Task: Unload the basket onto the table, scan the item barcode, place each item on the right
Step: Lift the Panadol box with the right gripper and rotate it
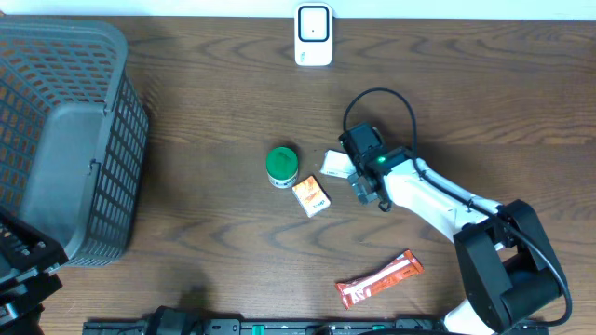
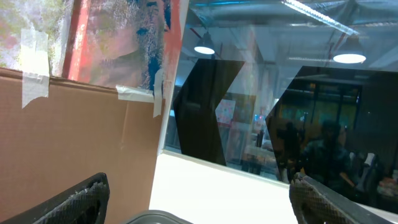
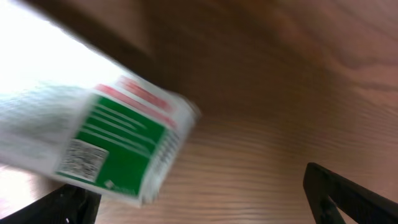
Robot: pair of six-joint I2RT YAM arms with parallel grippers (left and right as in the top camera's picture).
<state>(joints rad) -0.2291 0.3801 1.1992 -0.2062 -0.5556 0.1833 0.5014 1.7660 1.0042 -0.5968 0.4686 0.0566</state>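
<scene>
White packet (image 1: pixel 333 165) with a green label lies flat on the brown table (image 1: pixel 205 242), touching or just beside the right gripper (image 1: pixel 365 179). From the right wrist camera I see the packet (image 3: pixel 93 143) up close and blurry, with a little square code on its green part. The right gripper (image 3: pixel 200 183) has its two fingers far apart, and the packet is not squeezed between them. So that hand is open and holds nothing.

The scanner (image 1: pixel 314 34) stands at the far edge of the table, well apart from the packet. No item is in front of it.

The left gripper (image 2: pixel 199 180) is open too, with nothing in it. It points away at the room.

A green tub (image 1: pixel 282 166), a small orange box (image 1: pixel 311 196) and a red wrapper (image 1: pixel 379 280) also lie on the table. A grey basket (image 1: pixel 65 140) sits on the left.

I think the scan is not shown as done. The packet must be picked up, carried to the scanner, and turned so its code faces it.
</scene>
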